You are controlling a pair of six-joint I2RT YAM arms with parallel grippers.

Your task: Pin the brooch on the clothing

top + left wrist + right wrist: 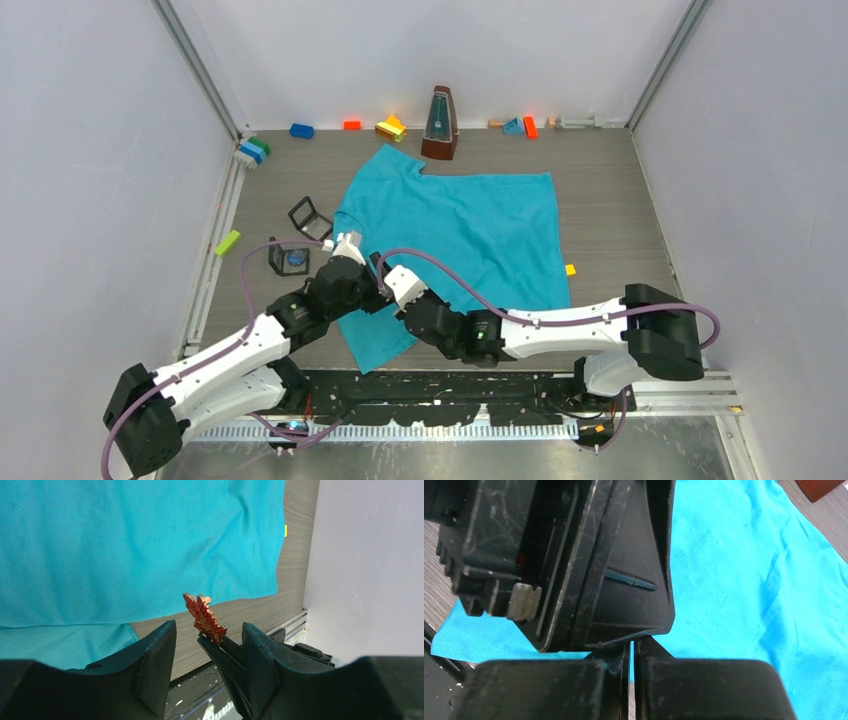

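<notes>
The teal-blue T-shirt lies spread flat on the table; it also shows in the left wrist view and the right wrist view. A red glittery brooch with a copper-coloured pin is pinched at its lower end by my right gripper's fingers. My left gripper is open, its jaws standing on either side of the brooch and the right fingers without touching them. Both grippers meet over the shirt's near left edge. In the right wrist view my right gripper is nearly closed, its tips hidden behind the left gripper's body.
A brown metronome stands at the back by the shirt's sleeve. Toy bricks line the back wall. Two small black boxes and a green brick lie left of the shirt. A yellow piece lies right.
</notes>
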